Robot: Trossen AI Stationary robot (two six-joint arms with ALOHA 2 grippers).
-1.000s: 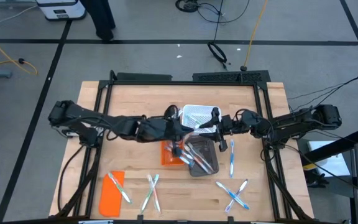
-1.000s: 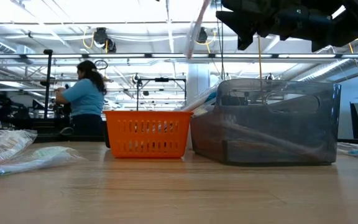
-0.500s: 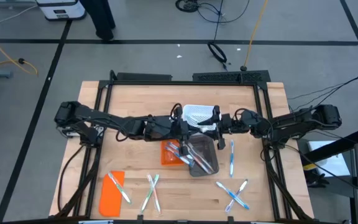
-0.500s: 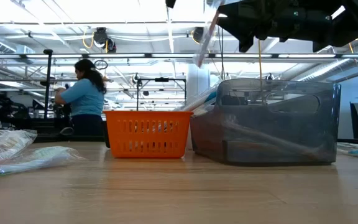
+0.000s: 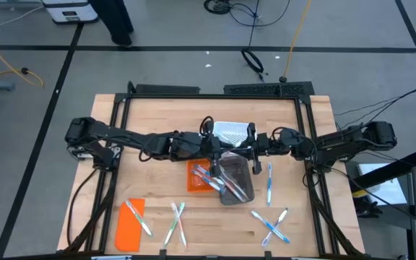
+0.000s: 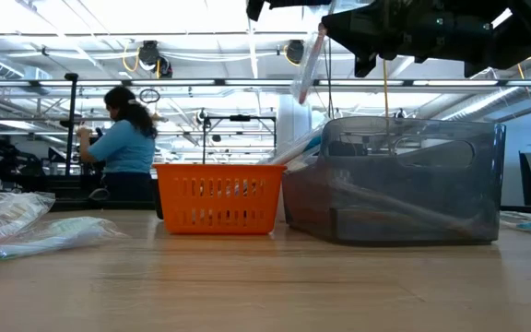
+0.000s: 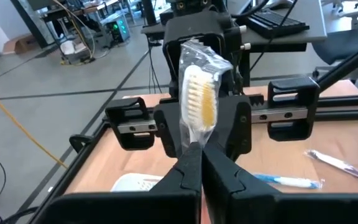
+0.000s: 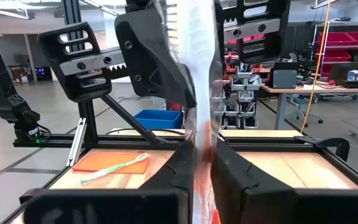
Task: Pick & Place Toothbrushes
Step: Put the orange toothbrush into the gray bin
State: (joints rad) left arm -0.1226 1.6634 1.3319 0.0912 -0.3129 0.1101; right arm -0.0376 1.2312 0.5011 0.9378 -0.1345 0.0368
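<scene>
One toothbrush [image 6: 310,65] in a clear wrapper hangs tilted in the air above the bins. Its bristle head [image 7: 199,102] faces the left wrist camera. My left gripper [image 7: 197,152] comes from the table's left and is shut on it. My right gripper [image 8: 199,155] comes from the table's right and is shut on the same toothbrush. In the high view the left gripper [image 5: 214,149] and the right gripper [image 5: 245,149] meet over the table's middle. More toothbrushes lie in the grey bin [image 5: 235,182] and loose on the table [image 5: 269,225]. My left gripper pinches the wrapped toothbrush just below its bristle head [image 7: 195,142] between its two fingers. The fingers lie level, from the table's left, across the toothbrush. It stands roughly upright, clear of everything below. My right gripper pinches the wrapper and handle [image 8: 201,134] between its two fingers, level from the table's right and across the toothbrush. The toothbrush runs above and below the fingers, lifted clear.
An orange basket [image 5: 196,178] stands left of the grey bin and a white basket [image 5: 230,131] behind it. An orange lid [image 5: 128,227] and crossed toothbrushes [image 5: 177,222] lie near the front edge. One toothbrush [image 5: 269,184] lies right of the bin. A person [image 6: 123,148] stands far behind.
My left gripper has carried the toothbrush toward the table's right, up to my right gripper, which has stayed in place. The toothbrush has stayed tilted and clear of the bins.
</scene>
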